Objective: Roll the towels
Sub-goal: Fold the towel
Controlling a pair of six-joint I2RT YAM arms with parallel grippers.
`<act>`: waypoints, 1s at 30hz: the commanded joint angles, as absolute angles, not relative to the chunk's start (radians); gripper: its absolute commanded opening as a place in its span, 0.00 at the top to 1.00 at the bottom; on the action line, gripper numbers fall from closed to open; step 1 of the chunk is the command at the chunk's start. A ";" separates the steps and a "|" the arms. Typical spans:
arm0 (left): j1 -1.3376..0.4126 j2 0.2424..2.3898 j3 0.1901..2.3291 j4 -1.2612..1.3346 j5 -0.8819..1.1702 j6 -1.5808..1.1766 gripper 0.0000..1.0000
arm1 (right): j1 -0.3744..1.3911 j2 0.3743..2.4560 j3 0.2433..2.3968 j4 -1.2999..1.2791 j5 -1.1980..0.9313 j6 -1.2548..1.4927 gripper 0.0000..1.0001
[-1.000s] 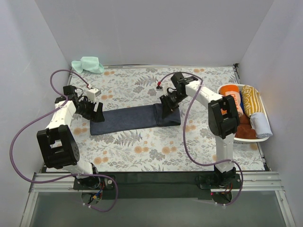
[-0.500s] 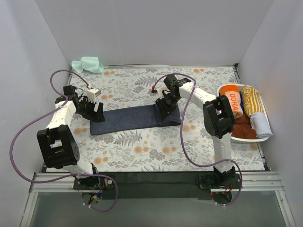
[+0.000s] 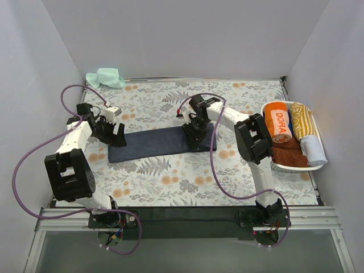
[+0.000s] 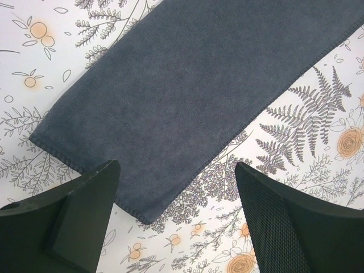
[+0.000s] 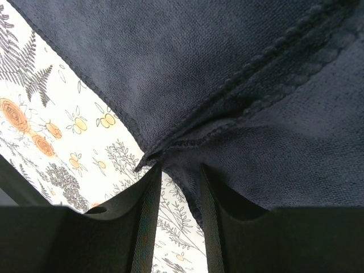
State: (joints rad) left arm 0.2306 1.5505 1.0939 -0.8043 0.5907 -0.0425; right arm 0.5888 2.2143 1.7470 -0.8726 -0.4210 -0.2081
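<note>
Floral table covering (image 3: 159, 176) under navy towel (image 3: 153, 142); left pincer (image 4: 176, 166) released, right pincer (image 5: 177, 168) unclear.

The table top is spread with a cover (image 3: 170, 182), printed with grey ferns and orange flowers on a white ground and laid flat. In the left wrist view the print is seen close up: a fern (image 4: 318, 114) is drawn in fine grey lines, and an orange rose (image 4: 348, 142) is set just beside it. A white oval basket (image 3: 310, 169) is placed at the right edge of the cover, close to the right wall. The table is enclosed by plain pale walls (image 3: 187, 40) at the back and on both sides. A metal rail (image 3: 313, 214) is fixed along the near edge.
</note>
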 commanded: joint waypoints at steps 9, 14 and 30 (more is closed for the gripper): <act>0.225 1.545 1.088 -0.788 0.592 -0.057 0.28 | 0.594 2.253 1.807 -0.894 -0.635 -0.182 0.76; 0.224 1.555 1.095 -0.804 0.546 -0.046 0.49 | 0.528 2.183 1.844 -0.923 -0.657 -0.236 0.75; 0.138 1.782 1.164 -0.778 0.359 -0.078 0.71 | 0.410 2.181 1.767 -0.927 -0.384 -0.377 0.88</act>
State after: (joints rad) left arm 0.1402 1.7546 1.1046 -0.8001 0.4038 -0.0731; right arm 0.3946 2.1574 1.7901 -0.9150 -0.4316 -0.3370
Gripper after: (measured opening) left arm 0.297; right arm 0.124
